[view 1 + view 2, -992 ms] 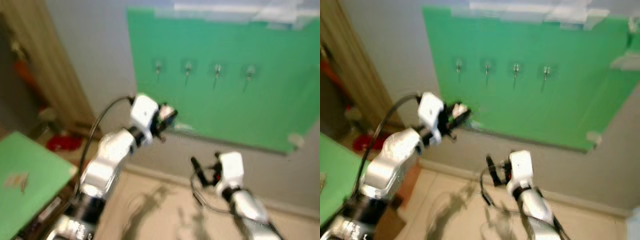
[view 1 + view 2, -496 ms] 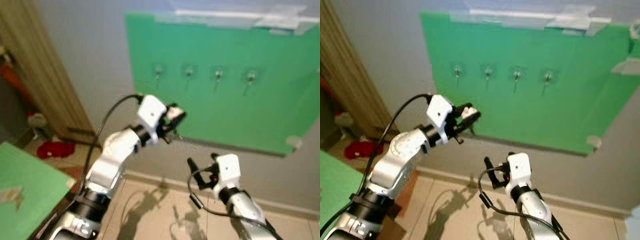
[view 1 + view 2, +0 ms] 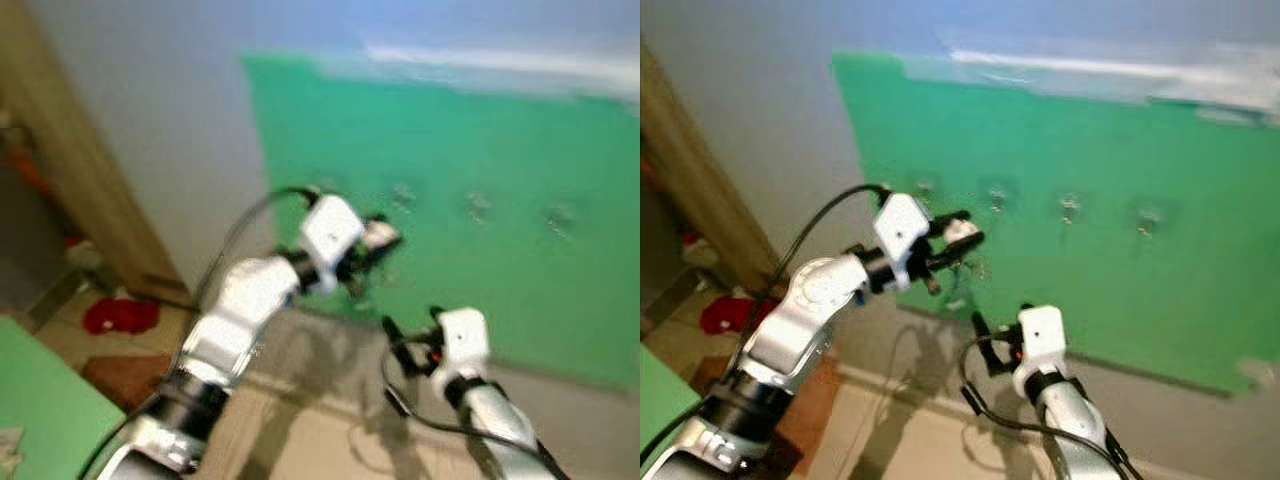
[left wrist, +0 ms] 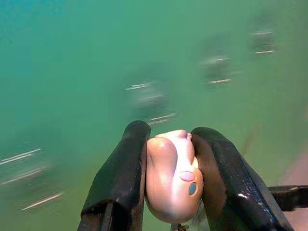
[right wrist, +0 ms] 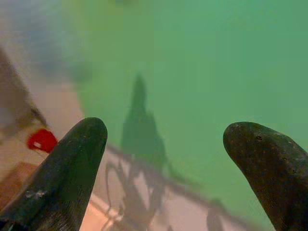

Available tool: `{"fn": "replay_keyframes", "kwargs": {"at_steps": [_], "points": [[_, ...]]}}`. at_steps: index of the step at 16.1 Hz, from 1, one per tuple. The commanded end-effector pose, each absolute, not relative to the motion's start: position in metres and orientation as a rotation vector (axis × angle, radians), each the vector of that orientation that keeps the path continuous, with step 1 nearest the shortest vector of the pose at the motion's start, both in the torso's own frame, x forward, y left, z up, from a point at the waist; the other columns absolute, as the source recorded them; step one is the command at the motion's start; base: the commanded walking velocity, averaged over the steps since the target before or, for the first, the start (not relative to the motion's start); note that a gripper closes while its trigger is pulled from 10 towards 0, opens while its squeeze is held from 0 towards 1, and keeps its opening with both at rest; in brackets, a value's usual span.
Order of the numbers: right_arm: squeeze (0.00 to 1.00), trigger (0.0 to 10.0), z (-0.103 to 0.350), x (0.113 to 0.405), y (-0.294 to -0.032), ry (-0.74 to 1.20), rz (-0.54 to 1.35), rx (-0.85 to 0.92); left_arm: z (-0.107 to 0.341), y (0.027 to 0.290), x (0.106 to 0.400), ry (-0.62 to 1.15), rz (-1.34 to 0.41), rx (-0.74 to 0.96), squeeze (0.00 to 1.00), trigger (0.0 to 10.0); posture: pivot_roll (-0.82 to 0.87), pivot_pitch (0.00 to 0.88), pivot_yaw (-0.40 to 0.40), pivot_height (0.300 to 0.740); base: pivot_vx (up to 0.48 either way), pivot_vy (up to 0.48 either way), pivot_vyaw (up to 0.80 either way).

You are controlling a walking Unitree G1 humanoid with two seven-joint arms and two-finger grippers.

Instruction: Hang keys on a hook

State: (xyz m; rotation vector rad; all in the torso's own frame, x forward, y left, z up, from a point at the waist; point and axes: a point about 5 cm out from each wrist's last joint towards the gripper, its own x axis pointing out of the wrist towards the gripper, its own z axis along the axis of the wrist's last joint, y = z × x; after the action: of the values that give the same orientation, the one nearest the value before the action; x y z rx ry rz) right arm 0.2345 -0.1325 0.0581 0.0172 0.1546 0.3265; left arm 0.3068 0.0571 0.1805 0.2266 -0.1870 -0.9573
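A green board (image 3: pixel 1110 140) is taped to the grey wall, with a row of several small metal hooks (image 3: pixel 997 195) across its middle. My left gripper (image 3: pixel 965 235) is raised just in front of the board, a little below the two leftmost hooks. It is shut on a pale pink key fob (image 4: pixel 172 175), and small keys (image 3: pixel 958 295) dangle blurred beneath it. My right gripper (image 3: pixel 982 335) is held lower, in front of the board's lower edge. In the right wrist view the right gripper (image 5: pixel 168 144) stands open with nothing between its fingers.
A tan door frame (image 3: pixel 695 200) stands at the left. On the floor beneath it lie a red object (image 3: pixel 725 315) and a brown mat (image 3: pixel 115 370). A green tabletop corner (image 3: pixel 40 415) is at my lower left. Beige floor runs along the wall's foot.
The camera has moved nearer and the hooks sit lower in the picture. My left gripper with the fob has risen closer to the hook row. The right gripper keeps its pose.
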Motion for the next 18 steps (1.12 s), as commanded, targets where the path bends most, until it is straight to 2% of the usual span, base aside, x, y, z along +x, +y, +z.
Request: {"fn": "replay_keyframes", "kwargs": {"at_steps": [1,4,13,18], "points": [[0.0,10.0,0.057,0.232,-0.126,0.153,0.342,0.028,0.189,0.061,0.307,-0.215,-0.959,0.245,0.0,0.0,-0.13,0.0,0.091,0.74,0.0,0.0,0.0],[0.0,10.0,0.057,0.23,-0.126,0.162,0.347,0.027,0.198,0.055,0.308,-0.241,-0.996,0.235,0.0,0.0,-0.13,0.0,0.09,0.74,0.0,0.0,0.0],[0.0,10.0,0.055,0.225,-0.126,0.176,0.328,0.027,0.208,0.044,0.312,-0.271,-1.036,0.252,0.0,0.0,-0.15,0.014,0.105,0.74,0.0,0.0,-0.71],[0.0,10.0,0.054,0.221,-0.127,0.177,0.336,0.023,0.217,0.052,0.327,-0.295,-0.978,0.291,0.0,0.0,-0.15,0.014,0.093,0.74,0.0,0.0,0.0]]}}
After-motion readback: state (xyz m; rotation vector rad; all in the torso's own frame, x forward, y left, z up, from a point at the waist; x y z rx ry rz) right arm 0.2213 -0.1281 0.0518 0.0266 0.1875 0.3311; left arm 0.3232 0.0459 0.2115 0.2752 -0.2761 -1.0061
